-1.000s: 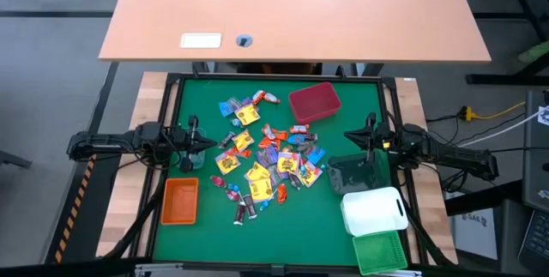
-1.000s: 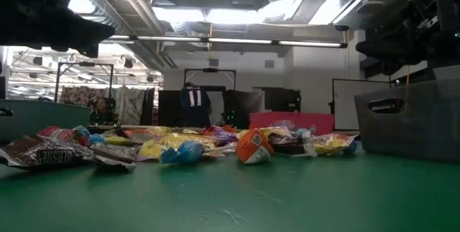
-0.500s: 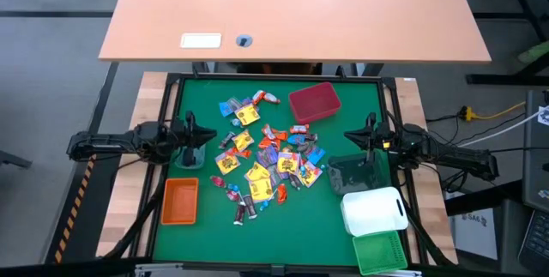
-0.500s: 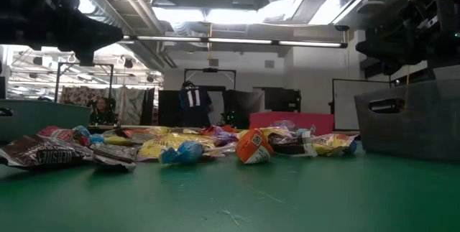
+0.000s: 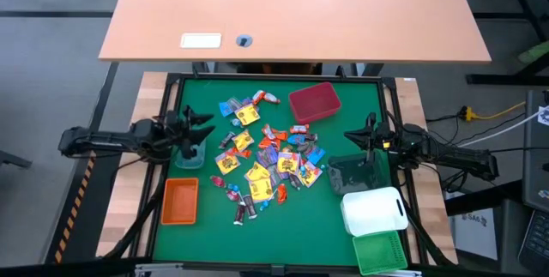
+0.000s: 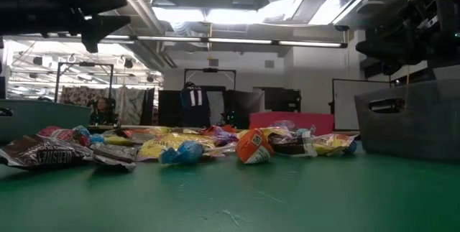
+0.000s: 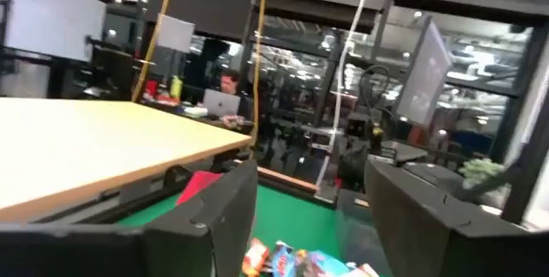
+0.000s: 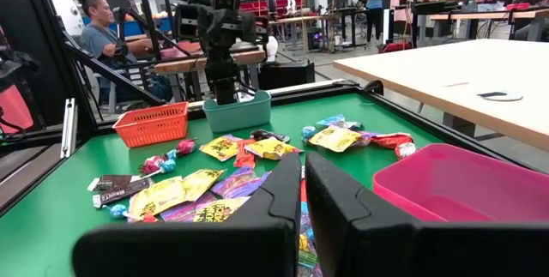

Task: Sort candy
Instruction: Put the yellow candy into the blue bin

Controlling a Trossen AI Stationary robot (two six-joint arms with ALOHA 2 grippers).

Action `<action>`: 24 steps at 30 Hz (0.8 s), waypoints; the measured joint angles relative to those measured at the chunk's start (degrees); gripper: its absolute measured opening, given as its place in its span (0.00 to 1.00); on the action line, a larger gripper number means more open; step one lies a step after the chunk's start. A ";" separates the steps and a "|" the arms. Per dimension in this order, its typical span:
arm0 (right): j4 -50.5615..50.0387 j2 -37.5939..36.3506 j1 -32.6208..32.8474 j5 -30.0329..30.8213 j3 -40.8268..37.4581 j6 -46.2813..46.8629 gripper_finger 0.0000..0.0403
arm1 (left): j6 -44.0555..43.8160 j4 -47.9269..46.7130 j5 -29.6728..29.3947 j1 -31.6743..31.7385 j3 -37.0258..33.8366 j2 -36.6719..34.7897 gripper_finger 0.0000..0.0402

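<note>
The candy (image 5: 266, 161) lies in a loose heap of small wrapped sweets on the middle of the green table; it also shows in the low view (image 6: 180, 147) and the right wrist view (image 8: 223, 183). My left gripper (image 5: 208, 126) hangs open and empty over the table's left side, above a small pale teal bin (image 5: 189, 153), left of the heap. In its own wrist view the left gripper (image 7: 309, 217) holds nothing between its spread fingers. My right gripper (image 5: 353, 137) is shut and empty (image 8: 303, 200), raised right of the heap.
A red bin (image 5: 314, 103) stands far right of the heap, an orange bin (image 5: 181, 201) near left. A dark bin (image 5: 353, 174), a white bin (image 5: 374, 211) and a green bin (image 5: 380, 253) stand at the near right. People sit in the room beyond the table.
My left gripper has opened partway. It has risen a little and swung slightly toward the far edge, staying above the teal bin. The candy heap and my right arm have kept still.
</note>
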 joint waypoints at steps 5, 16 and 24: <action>0.02 0.00 0.00 0.00 0.00 0.00 0.05 | 0.02 1.12 -1.52 -0.02 3.42 11.59 0.50; 0.02 0.00 0.01 0.00 0.00 0.00 0.05 | 0.00 -3.51 -3.95 2.14 14.20 36.84 0.50; 0.02 0.00 -0.01 0.00 0.00 0.00 0.05 | -2.73 -4.76 -3.45 4.92 17.29 50.00 0.50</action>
